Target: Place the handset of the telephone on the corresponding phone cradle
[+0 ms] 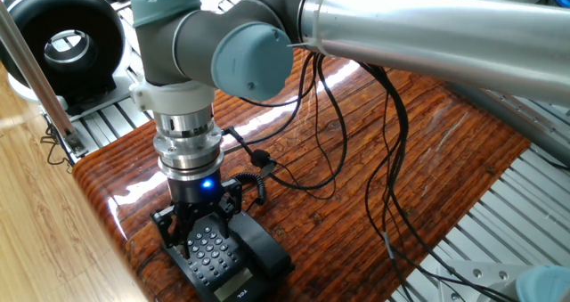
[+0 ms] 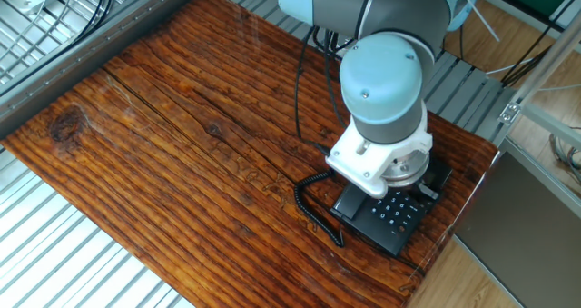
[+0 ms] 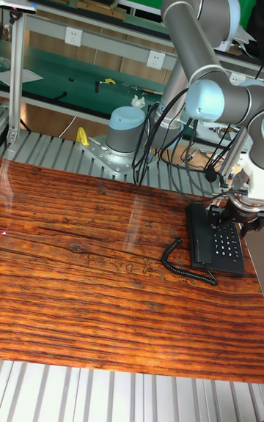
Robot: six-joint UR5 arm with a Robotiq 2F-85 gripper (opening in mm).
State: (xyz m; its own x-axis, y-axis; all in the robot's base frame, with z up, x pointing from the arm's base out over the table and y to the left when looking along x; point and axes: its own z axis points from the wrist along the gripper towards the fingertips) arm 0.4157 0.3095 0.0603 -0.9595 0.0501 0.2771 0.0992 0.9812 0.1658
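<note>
**Gripper low over the phone's keypad edge**

The telephone (image 3: 215, 247) sits near the right edge of the wooden table (image 2: 163, 135) as the tall fixed view shows it, keypad facing up. Its coiled cord (image 3: 180, 264) loops out onto the wood on the left side of the base, touching the tabletop.

The handset (image 3: 196, 237) lies as a long black bar along the left side of the base, beside the keypad, in the strip where the phone cradle (image 3: 198, 255) runs; whether it is fully seated there cannot be told.

The gripper (image 1: 191, 233) hangs at a slight tilt from the arm, a blue light glowing on its body, and its fingers (image 1: 166, 227) spread to either side above the far end of the keypad (image 1: 210, 248). The jaws stand apart and nothing shows between them. In the other fixed view the wrist covers much of the phone, so only the near part of the keypad and the left corner of the base are visible.

A large black ring-shaped device (image 1: 61, 42) stands off the table at the far left in one fixed view. Loose black cables (image 1: 392, 159) hang from the arm over the wood.
</note>
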